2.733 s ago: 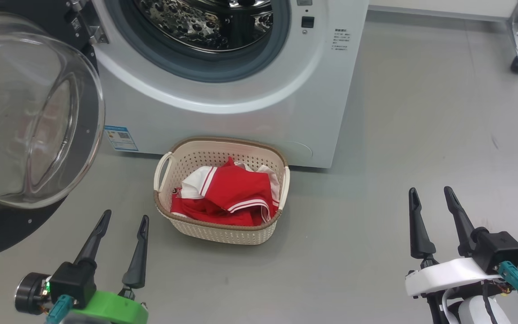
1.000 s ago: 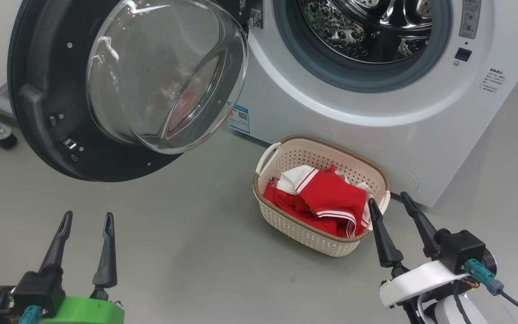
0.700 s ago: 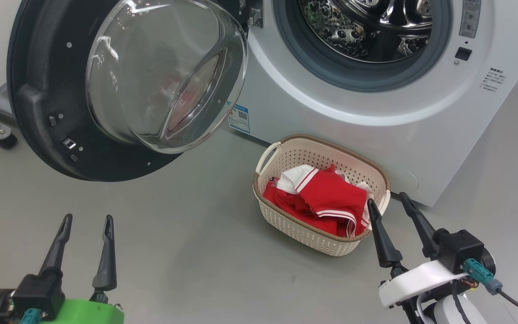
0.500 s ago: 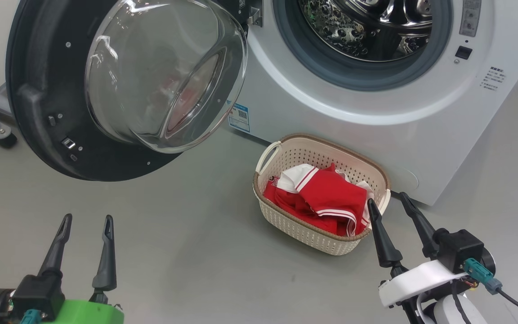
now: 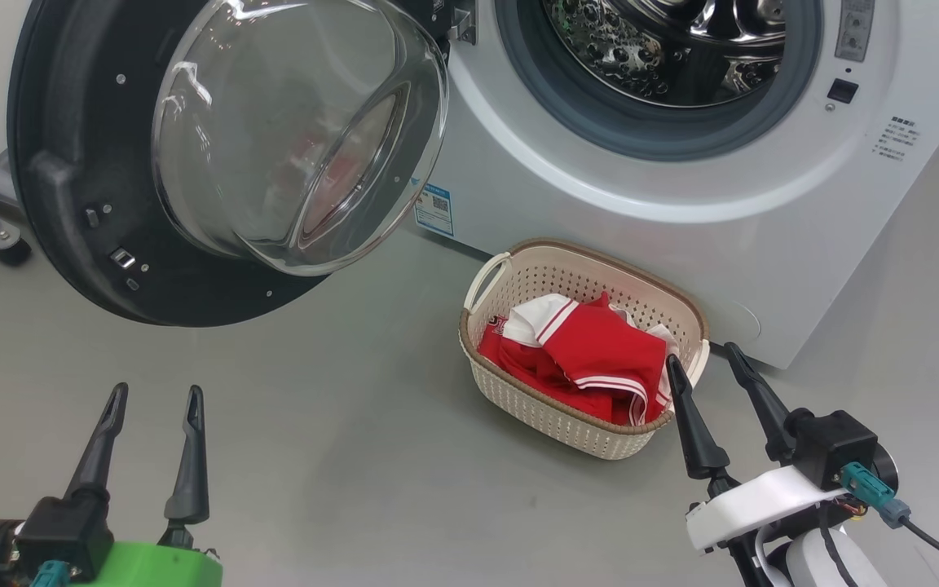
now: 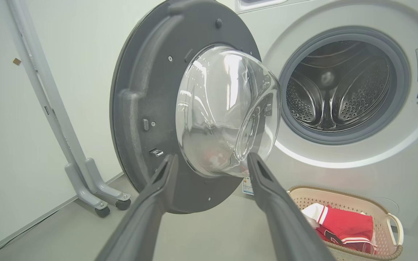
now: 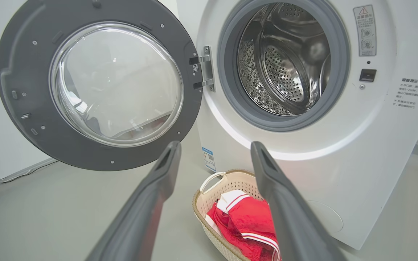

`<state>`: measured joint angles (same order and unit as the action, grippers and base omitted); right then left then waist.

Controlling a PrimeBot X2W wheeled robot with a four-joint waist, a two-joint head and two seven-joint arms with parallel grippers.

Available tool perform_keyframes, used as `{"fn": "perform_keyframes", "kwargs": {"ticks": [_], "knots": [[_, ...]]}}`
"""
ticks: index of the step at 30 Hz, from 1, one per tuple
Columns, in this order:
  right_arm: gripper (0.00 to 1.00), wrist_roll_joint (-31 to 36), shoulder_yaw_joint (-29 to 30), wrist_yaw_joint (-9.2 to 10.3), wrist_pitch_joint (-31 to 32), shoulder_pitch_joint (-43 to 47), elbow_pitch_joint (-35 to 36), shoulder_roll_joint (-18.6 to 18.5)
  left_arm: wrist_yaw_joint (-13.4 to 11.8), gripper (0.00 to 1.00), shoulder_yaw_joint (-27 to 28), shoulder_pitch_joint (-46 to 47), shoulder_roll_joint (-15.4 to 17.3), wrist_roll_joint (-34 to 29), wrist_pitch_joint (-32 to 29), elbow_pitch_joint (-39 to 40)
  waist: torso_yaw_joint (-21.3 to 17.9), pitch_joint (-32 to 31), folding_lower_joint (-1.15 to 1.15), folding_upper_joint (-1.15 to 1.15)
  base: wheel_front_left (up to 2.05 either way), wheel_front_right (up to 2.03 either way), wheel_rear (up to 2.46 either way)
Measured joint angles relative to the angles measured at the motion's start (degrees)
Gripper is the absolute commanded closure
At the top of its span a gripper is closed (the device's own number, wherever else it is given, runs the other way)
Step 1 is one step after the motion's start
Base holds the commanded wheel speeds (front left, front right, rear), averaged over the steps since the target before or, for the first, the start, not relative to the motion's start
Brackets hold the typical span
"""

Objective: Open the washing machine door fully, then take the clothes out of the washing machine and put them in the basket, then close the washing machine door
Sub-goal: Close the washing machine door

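Note:
The white washing machine (image 5: pixel 665 204) stands at the back with its steel drum (image 7: pixel 285 61) bare of cloth. Its door (image 5: pixel 78 204), black-rimmed with a bulging glass bowl (image 6: pixel 223 112), hangs swung wide to the left on its hinge. Red and white clothes (image 5: pixel 592 355) lie heaped in the cream basket (image 5: pixel 551 420) on the floor before the machine. My left gripper (image 5: pixel 153 398) hovers open at lower left, below the door and apart from it. Open as well, my right gripper (image 5: pixel 702 359) sits just right of the basket's rim with nothing between its fingers.
A grey wheeled stand leg (image 6: pixel 96 188) rests by the pale wall left of the door. Grey floor (image 5: pixel 355 456) spreads between my two grippers and in front of the basket.
Since the earliest frame the head camera has swung left, bringing the whole door into view. Over the last second the picture drifts slightly; both grippers stay open and nearly still.

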<state>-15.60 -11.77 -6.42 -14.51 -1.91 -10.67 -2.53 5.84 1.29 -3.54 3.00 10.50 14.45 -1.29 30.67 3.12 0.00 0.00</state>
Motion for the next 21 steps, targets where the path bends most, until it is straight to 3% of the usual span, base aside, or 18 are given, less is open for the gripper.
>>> {"fn": "perform_keyframes", "kwargs": {"ticks": [5,6,7,21], "knots": [[0.00,-0.01,0.02,-0.01,0.00,-0.01,-0.02,-0.01,0.00,0.04,0.40,0.00,-0.09,0.00,0.00,0.24,0.06,0.23,0.00,0.00,0.00,0.00,0.00],[0.00,-0.01,0.03,-0.01,0.00,-0.01,-0.02,-0.01,0.00,0.36,0.42,0.00,-0.10,0.00,0.00,0.24,0.07,0.29,0.00,0.00,0.00,0.00,0.00],[0.00,-0.01,0.04,-0.01,0.00,-0.01,-0.02,-0.01,0.01,1.00,0.42,0.00,-0.10,0.00,0.00,0.24,0.09,0.37,0.00,0.00,0.00,0.00,0.00],[0.00,0.02,0.11,0.01,0.00,-0.11,0.11,-0.43,0.52,1.00,1.94,0.10,-0.24,0.99,0.00,1.67,0.24,2.79,0.00,0.00,0.00,0.00,0.00]]}}
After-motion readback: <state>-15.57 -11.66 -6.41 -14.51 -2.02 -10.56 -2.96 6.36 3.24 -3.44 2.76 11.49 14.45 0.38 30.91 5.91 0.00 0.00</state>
